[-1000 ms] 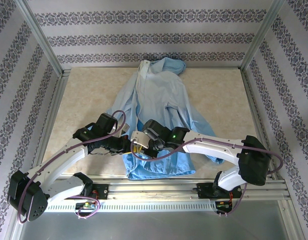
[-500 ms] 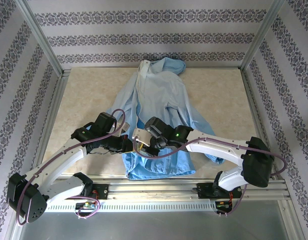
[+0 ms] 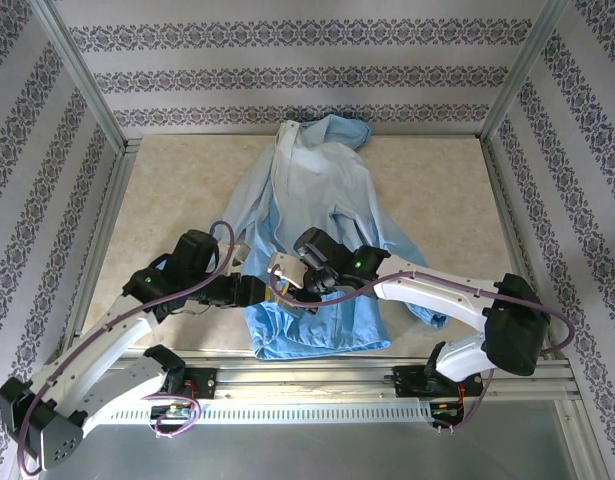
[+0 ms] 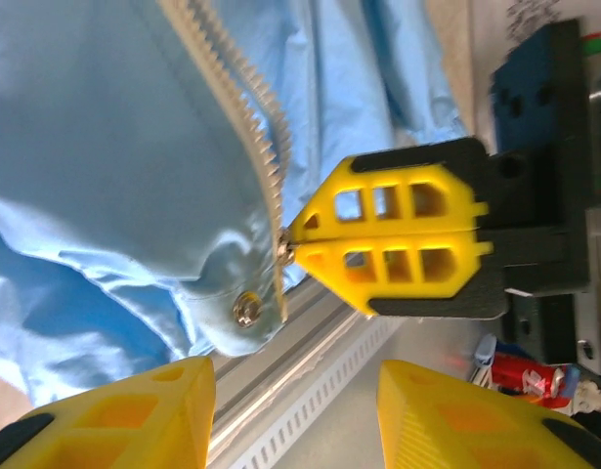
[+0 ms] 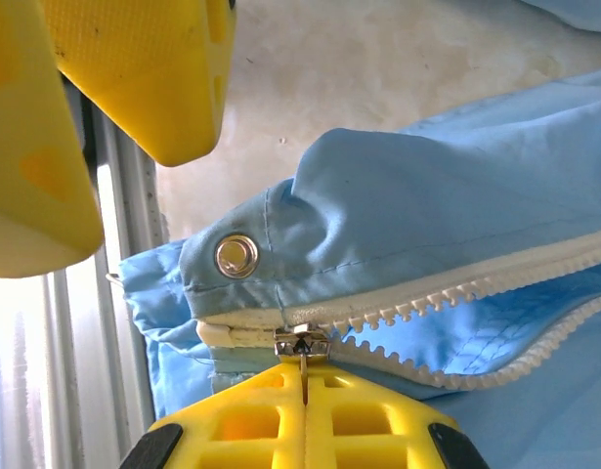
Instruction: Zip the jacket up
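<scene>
The hem of the thin light-blue hooded jacket (image 3: 322, 200) lies just beyond the near aluminium rail (image 3: 387, 375). At that hem the right tool (image 5: 302, 376) is clenched on the small metal zipper pull (image 5: 301, 344) at the bottom of the white toothed zipper (image 5: 456, 288), beside a round silver snap (image 5: 236, 256). The left tool (image 4: 295, 381) hangs just beside it, released, its yellow fingers (image 4: 124, 410) apart with nothing between. Farther on, the jacket spreads flat over the beige surface (image 3: 167, 190), its zipper teeth parted, hood at the far edge
</scene>
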Action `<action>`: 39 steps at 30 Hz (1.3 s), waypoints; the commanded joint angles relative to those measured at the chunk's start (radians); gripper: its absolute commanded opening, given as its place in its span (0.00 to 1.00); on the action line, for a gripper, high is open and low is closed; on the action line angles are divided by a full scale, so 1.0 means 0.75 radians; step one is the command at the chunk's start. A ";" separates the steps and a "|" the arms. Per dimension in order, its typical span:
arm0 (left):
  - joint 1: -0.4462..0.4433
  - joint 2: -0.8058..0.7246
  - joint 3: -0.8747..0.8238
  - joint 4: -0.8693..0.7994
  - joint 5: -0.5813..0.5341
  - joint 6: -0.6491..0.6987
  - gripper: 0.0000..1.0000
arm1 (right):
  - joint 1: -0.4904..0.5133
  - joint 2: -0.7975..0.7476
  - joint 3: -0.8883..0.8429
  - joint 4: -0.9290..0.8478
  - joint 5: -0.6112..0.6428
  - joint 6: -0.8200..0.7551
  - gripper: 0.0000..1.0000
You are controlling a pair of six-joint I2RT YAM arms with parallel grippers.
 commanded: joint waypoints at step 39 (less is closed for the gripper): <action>0.049 -0.021 0.190 -0.380 -0.182 0.194 0.00 | -0.100 0.269 0.463 -0.082 0.139 0.175 0.00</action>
